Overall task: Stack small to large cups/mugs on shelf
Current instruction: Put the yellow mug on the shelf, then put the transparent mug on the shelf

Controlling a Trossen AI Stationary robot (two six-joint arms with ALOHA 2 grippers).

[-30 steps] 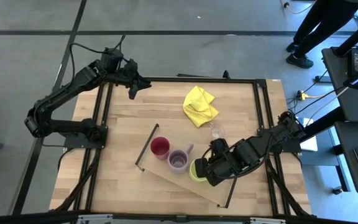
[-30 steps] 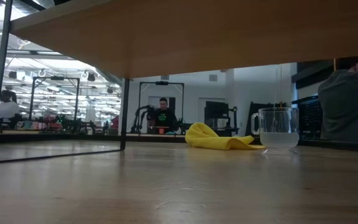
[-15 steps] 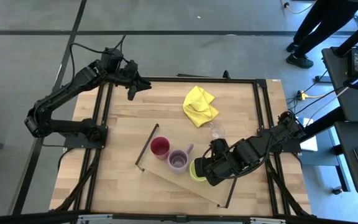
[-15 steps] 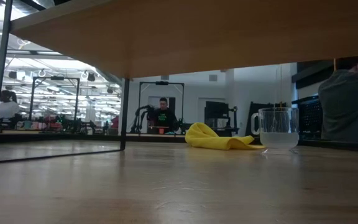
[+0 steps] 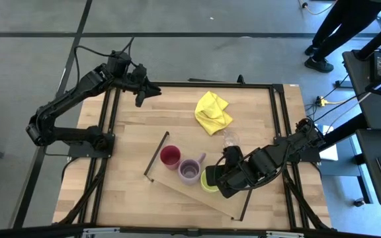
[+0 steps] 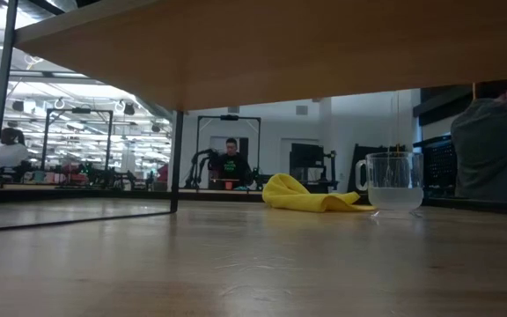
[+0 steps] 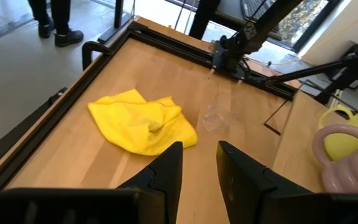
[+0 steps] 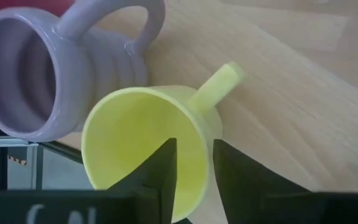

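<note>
Nothing we see has shifted. Our left claw [image 5: 141, 94] waits slightly parted, far from the shelf [image 5: 177, 189]. Our right claw [image 5: 218, 182] pinches the yellow-green mug [image 5: 208, 181] rim, purple mug [image 5: 190, 170] just beside.

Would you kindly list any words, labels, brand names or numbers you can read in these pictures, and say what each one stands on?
None can be read.
The red cup, purple mug, yellow-green mug and glass tumbler are plain, with no print showing.
The yellow cloth and the shelf show no label.
The person far off in the low view wears a dark top with a green mark, too small to read.
</note>
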